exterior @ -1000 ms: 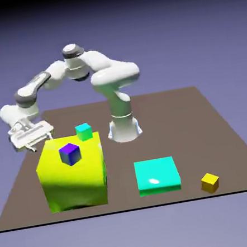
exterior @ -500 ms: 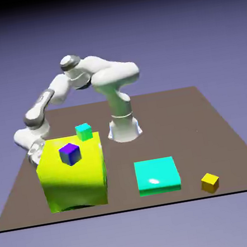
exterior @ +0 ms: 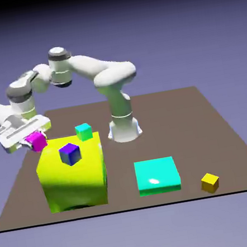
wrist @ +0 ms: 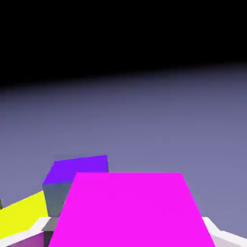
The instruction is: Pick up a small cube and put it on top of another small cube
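1 small cube (exterior: 37,141) clamped between the pincer (exterior: 33,142) fingers | apparently lifted beside big yellow block (exterior: 74,179)

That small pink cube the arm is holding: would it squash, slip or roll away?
The magenta-pink cube probably stays stiff: its edges look straight in the shut end effector. Flat faces suggest it would sit rather than roll. Whether it is slippery can't be told; it hangs clear above the table without visibly sagging.
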Action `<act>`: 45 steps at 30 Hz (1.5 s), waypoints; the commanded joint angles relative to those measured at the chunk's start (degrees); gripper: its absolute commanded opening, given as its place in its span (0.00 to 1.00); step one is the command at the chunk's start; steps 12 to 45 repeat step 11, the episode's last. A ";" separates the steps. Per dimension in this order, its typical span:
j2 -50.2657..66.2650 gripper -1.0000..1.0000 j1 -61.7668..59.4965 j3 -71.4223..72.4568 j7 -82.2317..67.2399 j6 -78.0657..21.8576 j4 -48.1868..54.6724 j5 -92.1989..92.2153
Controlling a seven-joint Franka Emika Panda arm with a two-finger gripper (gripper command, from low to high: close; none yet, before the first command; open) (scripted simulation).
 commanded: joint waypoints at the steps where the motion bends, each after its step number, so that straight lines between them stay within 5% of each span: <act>1: 0.40 0.00 0.30 1.55 1.30 2.44 -2.08 -0.71; 8: 0.81 0.00 7.25 -1.57 1.04 13.42 -6.22 -3.89; 9: 0.81 1.00 7.25 -1.57 1.04 13.42 -6.22 -3.89; 45: 0.81 1.00 5.17 -0.22 1.41 11.02 -5.90 -3.48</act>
